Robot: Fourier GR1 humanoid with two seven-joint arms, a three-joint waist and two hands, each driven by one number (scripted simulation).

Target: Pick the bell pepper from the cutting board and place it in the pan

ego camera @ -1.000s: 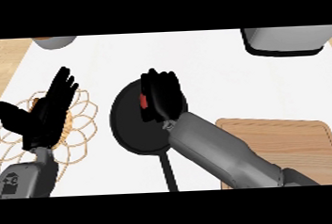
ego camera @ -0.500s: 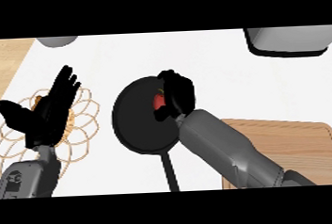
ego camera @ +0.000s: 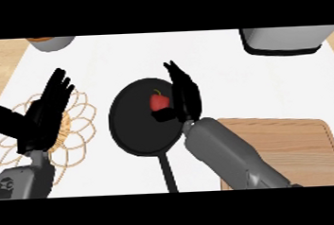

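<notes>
The red bell pepper (ego camera: 159, 101) sits inside the black pan (ego camera: 139, 130), upright, stem pointing away from the pan's handle. The right hand (ego camera: 185, 95) hovers just beside it over the pan, fingers straight. The left hand (ego camera: 40, 115) rests open left of the pan. No writing shows.

No text or labels — none readable.

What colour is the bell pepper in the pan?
Red, with a green stem; the head view shows the bell pepper best.

head view, steeply down, close over counter (ego camera: 125, 54)
</notes>
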